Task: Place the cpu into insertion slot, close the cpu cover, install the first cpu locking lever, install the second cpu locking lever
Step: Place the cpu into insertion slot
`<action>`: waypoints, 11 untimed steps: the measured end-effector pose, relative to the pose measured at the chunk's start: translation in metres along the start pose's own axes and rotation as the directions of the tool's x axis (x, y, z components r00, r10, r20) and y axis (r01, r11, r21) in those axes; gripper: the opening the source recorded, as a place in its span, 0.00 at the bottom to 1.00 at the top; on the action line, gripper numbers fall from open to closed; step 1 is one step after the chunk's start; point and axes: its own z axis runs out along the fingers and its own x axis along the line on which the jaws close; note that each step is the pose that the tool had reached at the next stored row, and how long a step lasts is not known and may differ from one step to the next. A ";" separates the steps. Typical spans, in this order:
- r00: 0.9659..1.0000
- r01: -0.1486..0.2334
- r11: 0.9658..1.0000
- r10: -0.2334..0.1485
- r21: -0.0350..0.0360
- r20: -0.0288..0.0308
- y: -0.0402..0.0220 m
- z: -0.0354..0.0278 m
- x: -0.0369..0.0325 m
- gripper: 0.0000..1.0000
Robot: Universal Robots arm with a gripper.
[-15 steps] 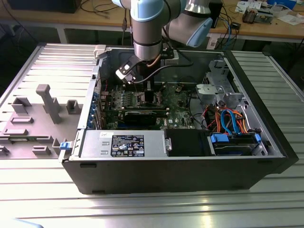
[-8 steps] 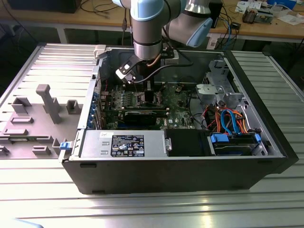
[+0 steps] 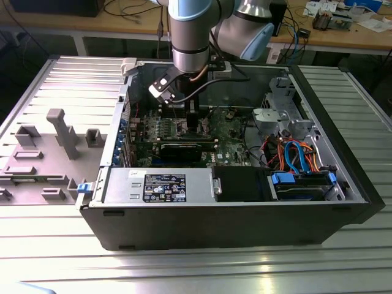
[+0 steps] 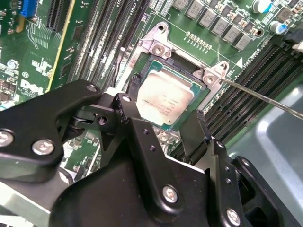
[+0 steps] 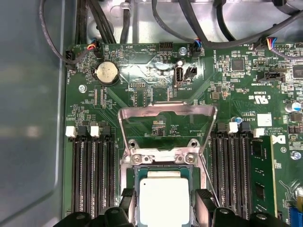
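Note:
The cpu, with its dull silver top, lies flat in the insertion slot on the green motherboard. My gripper is down over it, and its black fingers are on either side of the chip, part open and not closed on it. The cpu cover stands swung back from the socket, its grey frame open. A thin wire locking lever sticks out beside the socket, unlatched. In the exterior view the gripper reaches deep into the open computer case.
Black memory slots flank the socket on both sides. A round coin battery and black cables lie beyond the cover. The case holds a power supply and drive cage. A grey fixture stands at the exterior view's left.

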 end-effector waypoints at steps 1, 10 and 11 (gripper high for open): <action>1.000 0.000 1.000 0.000 0.002 0.000 0.0002 -0.0024 -0.0001 0.62; 1.000 0.000 1.000 0.000 0.004 0.000 0.0005 -0.0033 -0.0001 0.17; 1.000 0.000 1.000 0.000 0.003 0.000 0.0005 -0.0033 -0.0001 0.11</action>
